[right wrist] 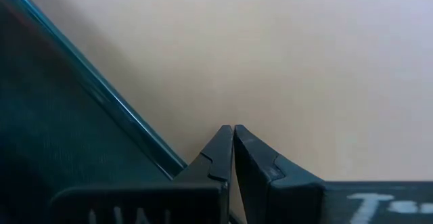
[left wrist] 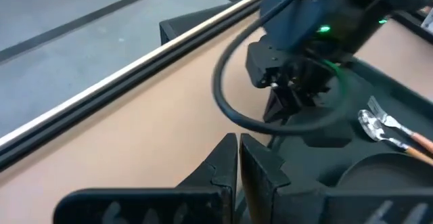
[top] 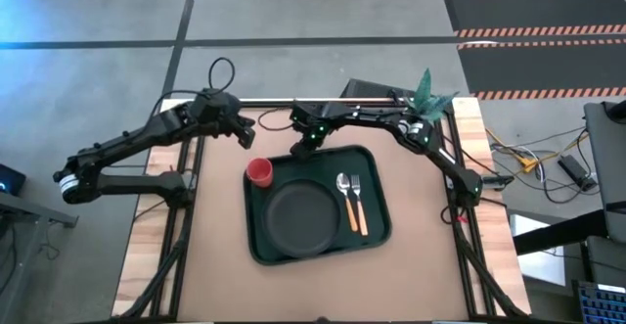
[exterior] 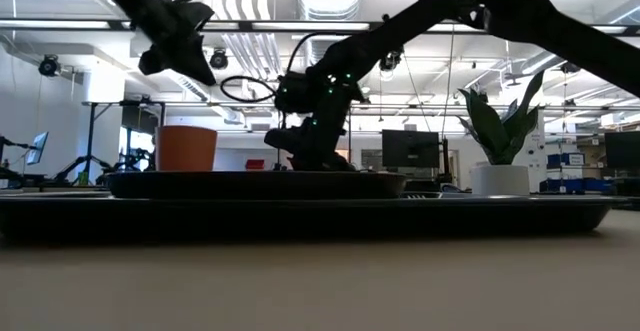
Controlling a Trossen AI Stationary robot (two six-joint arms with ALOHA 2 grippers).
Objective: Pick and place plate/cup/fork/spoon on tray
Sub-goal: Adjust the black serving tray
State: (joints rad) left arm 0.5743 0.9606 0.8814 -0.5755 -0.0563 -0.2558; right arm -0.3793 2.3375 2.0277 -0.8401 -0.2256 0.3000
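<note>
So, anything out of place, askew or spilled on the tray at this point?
Nothing stands out. The plate lies flat in the tray, the cup stands upright in its far left corner, and the spoon and fork lie side by side right of the plate. Both grippers, left and right, are shut and empty.

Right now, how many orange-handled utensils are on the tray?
2. The spoon and the fork lie side by side on the tray, to the right of the plate in the high view. None seem hidden.

One tray (top: 377, 228) — one plate (top: 301, 215), one cup (top: 258, 172), one fork (top: 358, 205), one spoon (top: 345, 200), one potted plant (top: 427, 93).
</note>
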